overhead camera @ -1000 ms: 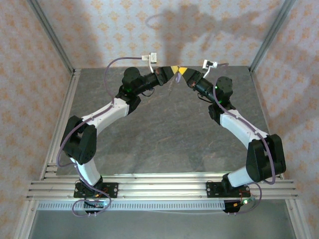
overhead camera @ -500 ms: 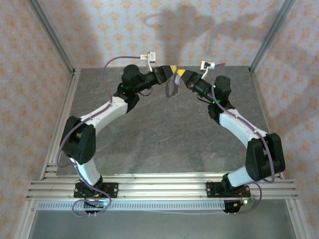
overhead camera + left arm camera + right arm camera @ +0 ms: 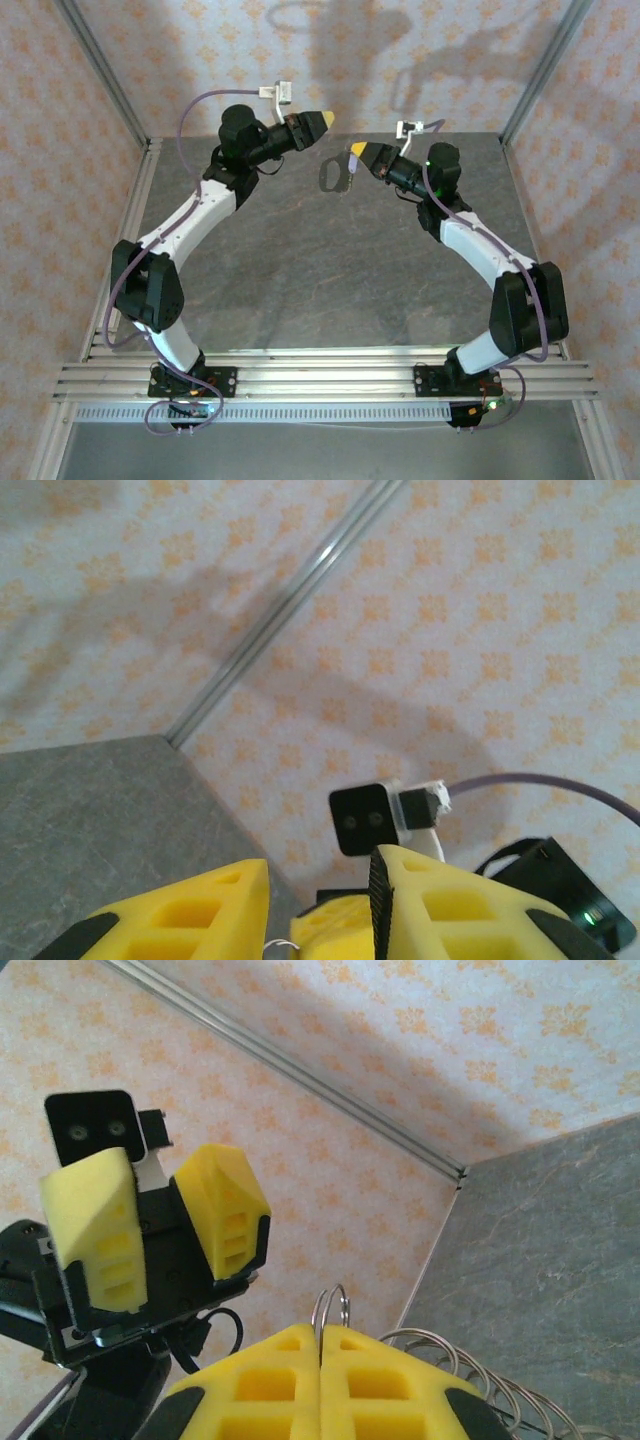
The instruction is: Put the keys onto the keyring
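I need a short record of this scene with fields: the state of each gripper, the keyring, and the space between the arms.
left gripper: open, holding nothing, raised over the far part of the table
right gripper: shut on the keyring
keyring: hangs below the right gripper's tips
space between arms: grippers face each other, apart, not touching

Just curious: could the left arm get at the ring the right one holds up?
Probably yes: the left fingers stand open facing the keyring, with nothing between them. The right fingers pinch its top edge, leaving the loop hanging free.
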Tool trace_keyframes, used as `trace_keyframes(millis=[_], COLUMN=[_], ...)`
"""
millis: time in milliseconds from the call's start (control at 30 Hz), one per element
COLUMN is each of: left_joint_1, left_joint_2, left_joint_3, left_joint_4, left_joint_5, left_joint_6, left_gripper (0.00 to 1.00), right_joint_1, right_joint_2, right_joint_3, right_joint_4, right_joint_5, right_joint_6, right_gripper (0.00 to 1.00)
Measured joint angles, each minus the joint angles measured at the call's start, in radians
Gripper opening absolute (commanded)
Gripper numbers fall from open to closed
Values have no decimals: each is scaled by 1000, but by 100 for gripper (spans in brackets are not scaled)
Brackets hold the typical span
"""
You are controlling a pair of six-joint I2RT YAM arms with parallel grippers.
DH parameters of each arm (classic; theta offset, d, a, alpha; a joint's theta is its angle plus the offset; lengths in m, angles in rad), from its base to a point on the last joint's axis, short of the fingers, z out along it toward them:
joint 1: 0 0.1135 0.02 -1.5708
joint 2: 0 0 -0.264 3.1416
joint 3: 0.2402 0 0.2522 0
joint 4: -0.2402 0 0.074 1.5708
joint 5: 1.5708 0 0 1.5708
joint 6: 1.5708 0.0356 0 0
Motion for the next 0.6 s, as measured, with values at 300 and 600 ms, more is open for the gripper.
trace_keyframes(millis=[300, 600], left_joint_1=[26, 29], left_joint_2=[85, 144], left_joint_3=[126, 165], left_joint_4=[-181, -317], left_joint_5=[177, 286], left_joint_6=[105, 193], left_gripper=[35, 35], right_joint_1=[-1, -6], right_joint_2=[12, 15], right_joint_3=[14, 16], right_joint_4=[-11, -11], right_joint_5=[-64, -90], right_joint_6=[-15, -15], right_gripper=[0, 0])
